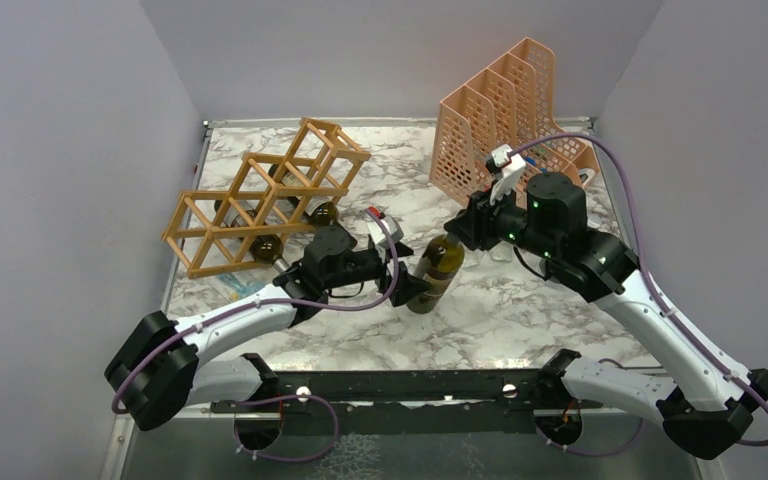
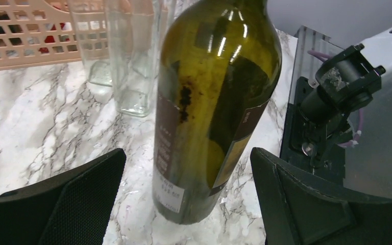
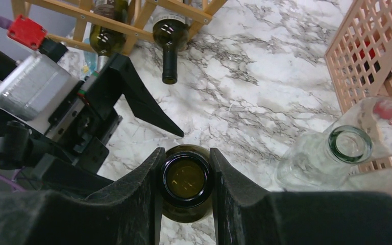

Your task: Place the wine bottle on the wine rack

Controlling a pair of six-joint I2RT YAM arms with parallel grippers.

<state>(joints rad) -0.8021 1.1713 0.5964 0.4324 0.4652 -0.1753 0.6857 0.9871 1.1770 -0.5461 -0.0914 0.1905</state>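
Note:
The olive-green wine bottle [image 1: 438,268] is held tilted above the marble table [image 1: 520,310], near its middle. My right gripper [image 1: 457,240] reaches in from the right and is shut on the bottle's mouth [image 3: 185,178], one pad on each side of the neck. Low beside the bottle's body [image 2: 209,112], my left gripper [image 2: 186,153] is open, a finger on either side with a gap to the glass. The wooden wine rack [image 1: 260,195] stands at the back left with two dark bottles [image 3: 169,46] lying in its lower cells.
A peach mesh file holder [image 1: 500,120] stands at the back right, behind my right arm. Clear glass bottles [image 3: 326,158] stand between it and the wine bottle. Grey walls close in three sides of the table.

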